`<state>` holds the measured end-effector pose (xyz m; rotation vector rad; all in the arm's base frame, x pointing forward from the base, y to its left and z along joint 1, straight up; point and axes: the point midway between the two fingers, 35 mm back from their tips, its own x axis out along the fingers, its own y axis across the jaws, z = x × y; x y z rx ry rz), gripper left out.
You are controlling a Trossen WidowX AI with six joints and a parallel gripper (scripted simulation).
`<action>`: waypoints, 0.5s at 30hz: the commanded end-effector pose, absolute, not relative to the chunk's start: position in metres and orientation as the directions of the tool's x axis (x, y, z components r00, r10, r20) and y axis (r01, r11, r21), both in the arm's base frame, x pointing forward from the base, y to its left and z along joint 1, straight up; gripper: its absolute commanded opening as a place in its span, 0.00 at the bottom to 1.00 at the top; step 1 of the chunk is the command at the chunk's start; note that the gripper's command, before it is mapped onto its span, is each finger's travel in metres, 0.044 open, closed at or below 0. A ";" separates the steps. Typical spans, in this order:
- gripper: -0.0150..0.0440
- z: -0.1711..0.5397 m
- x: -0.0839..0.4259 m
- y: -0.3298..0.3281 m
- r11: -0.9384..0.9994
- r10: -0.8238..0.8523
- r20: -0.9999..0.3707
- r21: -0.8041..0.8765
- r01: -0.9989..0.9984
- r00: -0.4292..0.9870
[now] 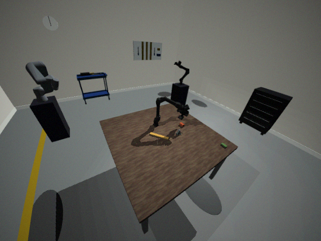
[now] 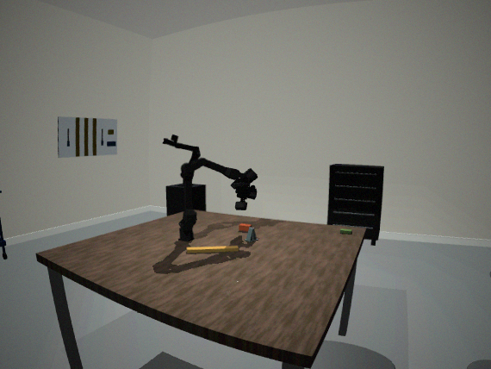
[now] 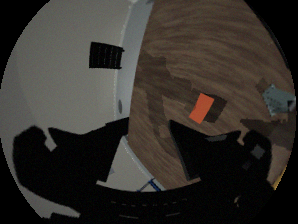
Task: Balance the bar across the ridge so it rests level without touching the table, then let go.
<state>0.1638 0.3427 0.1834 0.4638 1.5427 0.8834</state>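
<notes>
The yellow bar (image 1: pixel 159 135) (image 2: pixel 212 249) lies flat on the wooden table (image 1: pixel 141 174) (image 2: pixel 276 284), in front of the arm's base in the exterior view; only a sliver of yellow shows at the wrist view's right edge. The grey-blue ridge (image 1: pixel 178 132) (image 2: pixel 251 234) (image 3: pixel 278 101) stands on the table near one end of the bar, with nothing across it. My gripper (image 1: pixel 181 117) (image 2: pixel 241 206) (image 3: pixel 147 121) is open and empty, high above the table, on the far side of the ridge from the bar in the top view.
An orange block (image 1: pixel 182 124) (image 2: pixel 245 227) (image 3: pixel 202 108) lies just behind the ridge. A green block (image 1: pixel 223 145) (image 2: pixel 345 231) lies near the table's right corner. Another black arm (image 1: pixel 184 74) on a pedestal stands beyond the table.
</notes>
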 end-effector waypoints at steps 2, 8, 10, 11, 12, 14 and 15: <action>0.79 0.177 0.186 0.325 0.655 0.713 -0.691 0.717 -0.239 -0.118; 0.79 0.168 0.213 0.298 0.696 0.677 -0.735 0.657 -0.288 -0.039; 0.79 0.166 0.222 0.289 0.712 0.662 -0.750 0.634 -0.303 -0.015; 0.79 0.164 0.225 0.284 0.719 0.653 -0.757 0.622 -0.309 -0.003; 0.79 0.163 0.229 0.279 0.727 0.645 -0.764 0.610 -0.316 0.009; 0.79 0.160 0.236 0.269 0.742 0.627 -0.779 0.584 -0.329 0.031; 0.79 0.158 0.240 0.263 0.749 0.617 -0.786 0.571 -0.335 0.041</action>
